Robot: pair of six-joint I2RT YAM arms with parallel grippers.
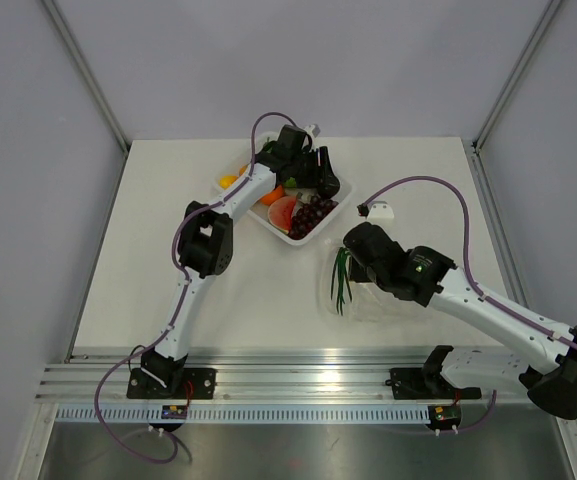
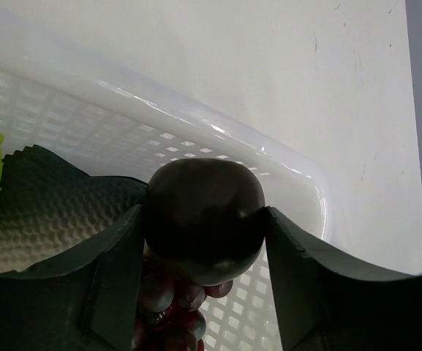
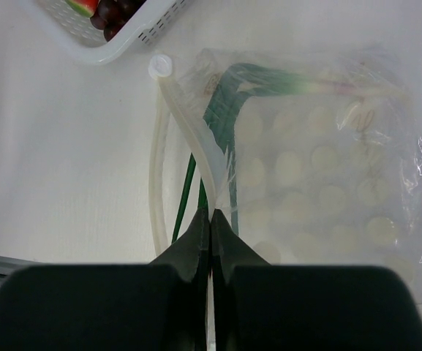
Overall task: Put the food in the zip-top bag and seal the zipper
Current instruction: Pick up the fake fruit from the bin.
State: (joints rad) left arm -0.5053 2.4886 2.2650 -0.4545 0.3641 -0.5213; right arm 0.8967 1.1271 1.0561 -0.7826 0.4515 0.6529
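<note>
Item 1, left arm: I see it stretched far across the surface [image 1: 148, 260], elbow raised, wrist bent down over the tray [image 1: 299, 240]. Left claw [image 2: 203, 245]: fingers [image 2: 115, 256] pressed on both sides of the dark fruit [image 2: 205, 216], which sits above the grapes [image 2: 170, 311] inside the tray's corner.

Item 2, right arm: I see it raised well above the surface, reaching from the right base toward the middle. Right claw [image 3: 211, 218]: pressed together, pinching the bag [image 3: 320, 190] at its mouth strip.

Item 3, bag: held up by its mouth just near the tray, and the onion [image 3: 269, 77] lies inside, its leaves reaching the mouth.

Item 4, tray contents: grapes, watermelon slice [image 1: 283, 210], orange pieces [image 1: 230, 181].
</note>
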